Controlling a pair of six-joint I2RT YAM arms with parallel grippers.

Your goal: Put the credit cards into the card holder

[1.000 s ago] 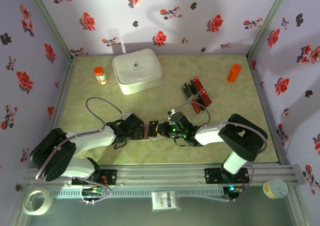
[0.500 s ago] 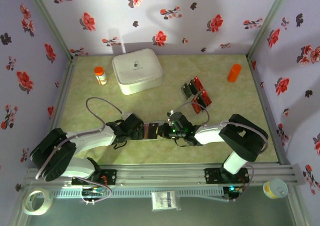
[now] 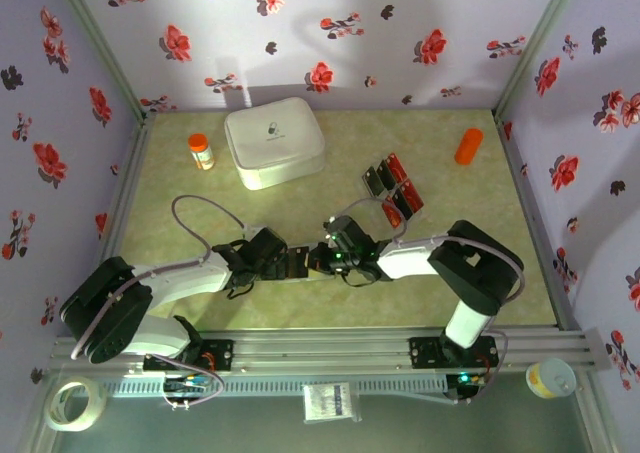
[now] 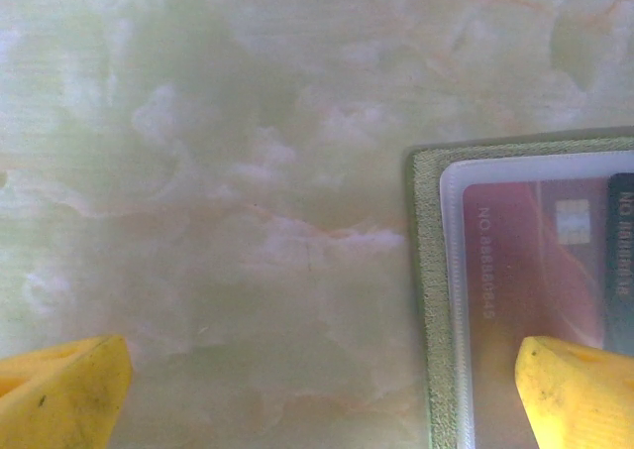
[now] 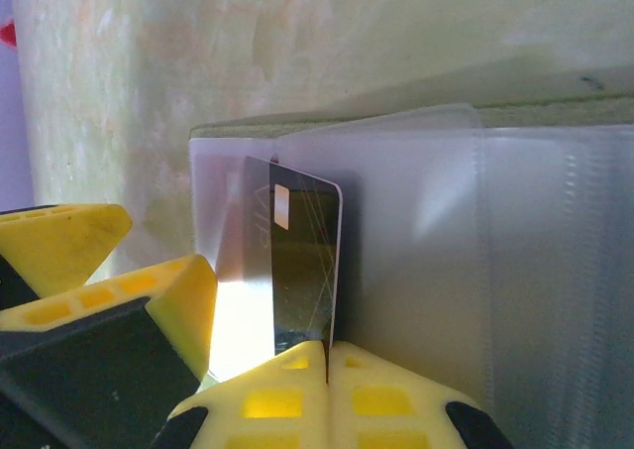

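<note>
The card holder (image 4: 428, 300) lies open near the middle of the bench (image 4: 248, 171), closer to its near edge, with a red card (image 4: 515, 271) in its clear pocket (image 5: 446, 251). The left end effector (image 4: 317, 399) is wide open above it, holding nothing. The right end effector (image 5: 327, 370) is closed on a black card (image 5: 302, 271) at the pocket. The other cards (image 3: 393, 191) lie toward the right edge.

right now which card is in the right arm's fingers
The black card, pinched on edge; a red card sits sleeved, the others sit in a clear tray farther back.
</note>
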